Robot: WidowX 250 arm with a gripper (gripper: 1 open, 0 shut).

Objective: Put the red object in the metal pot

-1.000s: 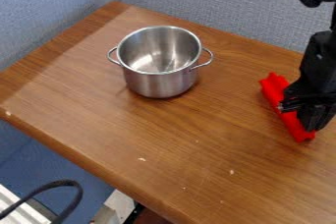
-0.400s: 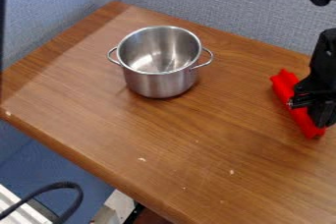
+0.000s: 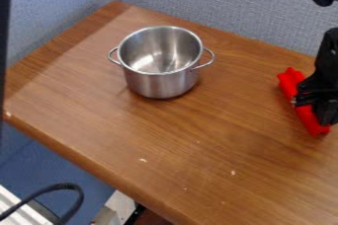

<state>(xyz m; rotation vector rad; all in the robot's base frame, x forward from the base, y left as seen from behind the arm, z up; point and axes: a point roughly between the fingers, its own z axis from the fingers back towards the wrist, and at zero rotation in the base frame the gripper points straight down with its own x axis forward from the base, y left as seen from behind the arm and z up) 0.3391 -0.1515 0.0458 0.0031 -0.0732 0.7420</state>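
Red object [image 3: 302, 101] lies on the tabletop [image 3: 158, 140] at the three o'clock edge, my end effector [image 3: 321, 104] closed right over it (whether it truly grips, I cannot tell). Metal pot [image 3: 161, 59] stands empty well apart toward ten o'clock. Nothing delivered yet: lifting, carrying across and dropping in all remain.

- Metal pot [image 3: 161, 61]: shiny, smooth steel.
- Red object [image 3: 301, 101]: glossy, plastic-looking.
- Table [image 3: 199, 140]: smooth brown wood grain with a slight sheen.
- Gripper [image 3: 321, 104]: matt black.
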